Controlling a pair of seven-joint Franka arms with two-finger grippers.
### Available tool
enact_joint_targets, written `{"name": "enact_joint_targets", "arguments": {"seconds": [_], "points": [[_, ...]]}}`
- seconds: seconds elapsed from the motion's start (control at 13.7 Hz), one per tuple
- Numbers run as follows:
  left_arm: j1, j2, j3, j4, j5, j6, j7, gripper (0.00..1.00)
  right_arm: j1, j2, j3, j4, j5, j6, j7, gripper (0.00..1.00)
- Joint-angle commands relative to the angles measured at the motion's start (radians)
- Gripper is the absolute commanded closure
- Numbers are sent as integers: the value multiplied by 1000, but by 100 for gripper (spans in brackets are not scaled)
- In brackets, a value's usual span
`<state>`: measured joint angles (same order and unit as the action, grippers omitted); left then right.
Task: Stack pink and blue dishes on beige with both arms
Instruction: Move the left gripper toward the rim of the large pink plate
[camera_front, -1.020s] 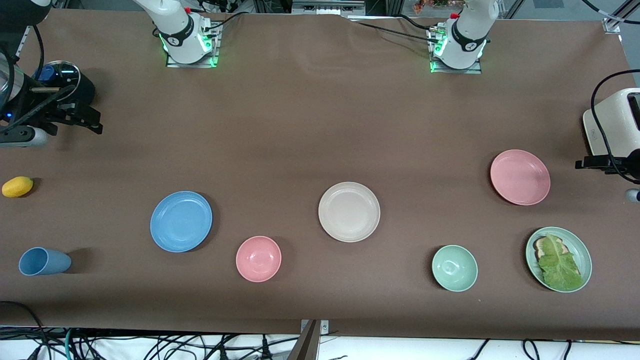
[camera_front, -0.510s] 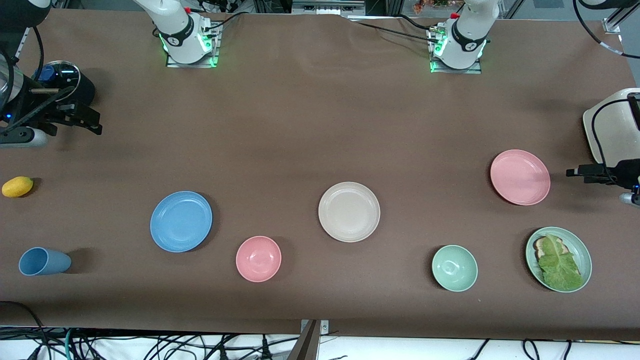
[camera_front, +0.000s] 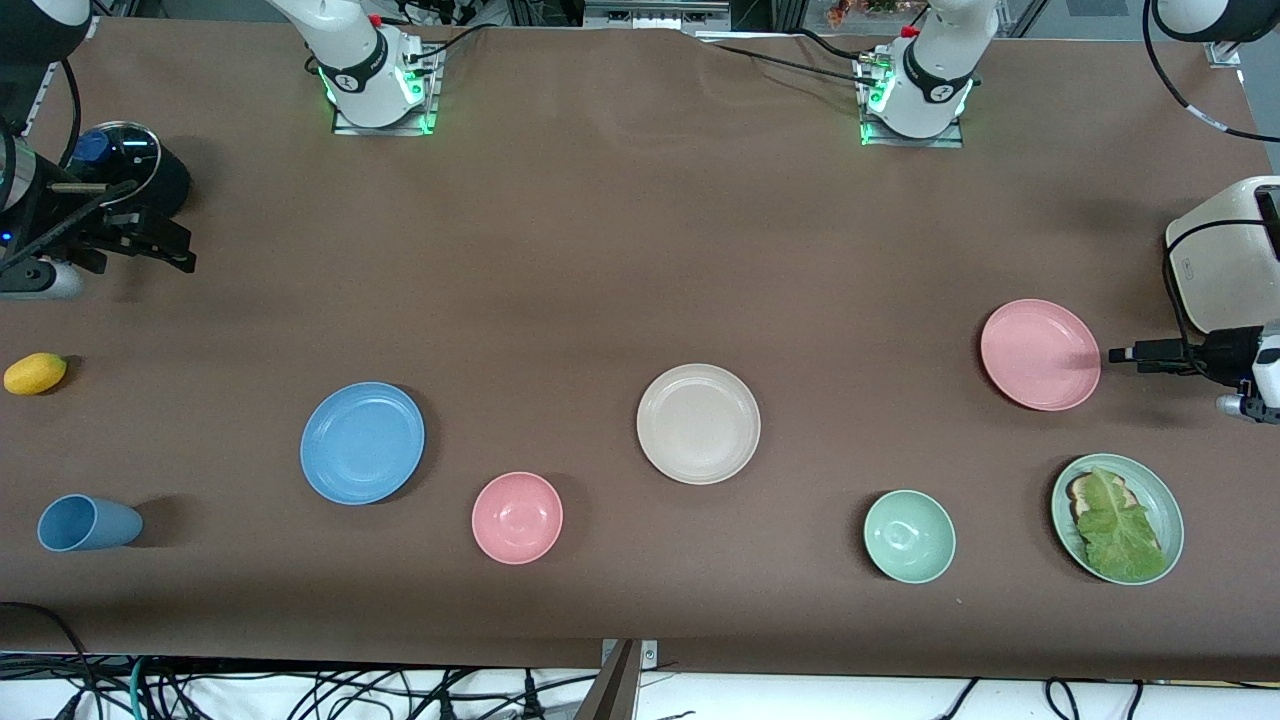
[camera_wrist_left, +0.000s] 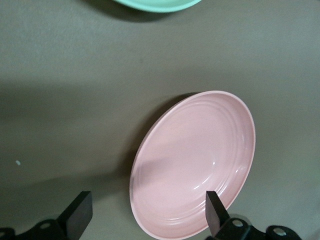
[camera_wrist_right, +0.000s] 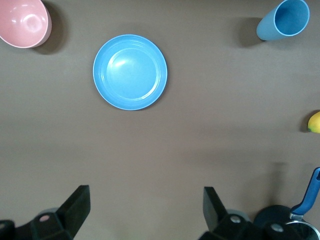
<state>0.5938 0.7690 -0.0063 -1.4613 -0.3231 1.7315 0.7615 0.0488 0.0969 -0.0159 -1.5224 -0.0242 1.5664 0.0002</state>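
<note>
The salmon pink plate (camera_front: 1040, 354) lies flat toward the left arm's end of the table. My left gripper (camera_front: 1122, 353) hovers open at that plate's outer rim. In the left wrist view the pink plate (camera_wrist_left: 195, 162) fills the middle, and the left gripper (camera_wrist_left: 147, 202) has one finger over the plate and the other over bare table. The sky blue plate (camera_front: 362, 442) rests toward the right arm's end. The beige plate (camera_front: 698, 423) sits mid-table with nothing on it. My right gripper (camera_front: 178, 252) stands open and holds nothing, well away from the blue plate (camera_wrist_right: 130, 71).
A pink bowl (camera_front: 517, 517) sits between the blue and beige plates, nearer the camera. A green bowl (camera_front: 909, 536) and a green plate (camera_front: 1160, 490) with bread and lettuce lie near the pink plate. A blue cup (camera_front: 88, 523), a lemon (camera_front: 35, 373), a black pot (camera_front: 135, 165) and a toaster (camera_front: 1225, 250) stand at the table's ends.
My left gripper has come in from the table's end toward the pink plate's rim. My right gripper has shifted only slightly. No dish has moved.
</note>
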Motion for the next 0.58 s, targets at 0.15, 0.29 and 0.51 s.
{"name": "enact_joint_targets", "arguments": {"seconds": [0.15,0.29,0.51], "points": [[57,29,-8,-30,-60,37,12,1,-10,40,8,15,6,20,3,0],[60,20,-8,-69,-73,72,12,2,-10,61,8,14,6,41,-8,0],[54,18,-8,-94,-97,76,-14,5,-10,95,8,2,7,72,-20,0]]}}
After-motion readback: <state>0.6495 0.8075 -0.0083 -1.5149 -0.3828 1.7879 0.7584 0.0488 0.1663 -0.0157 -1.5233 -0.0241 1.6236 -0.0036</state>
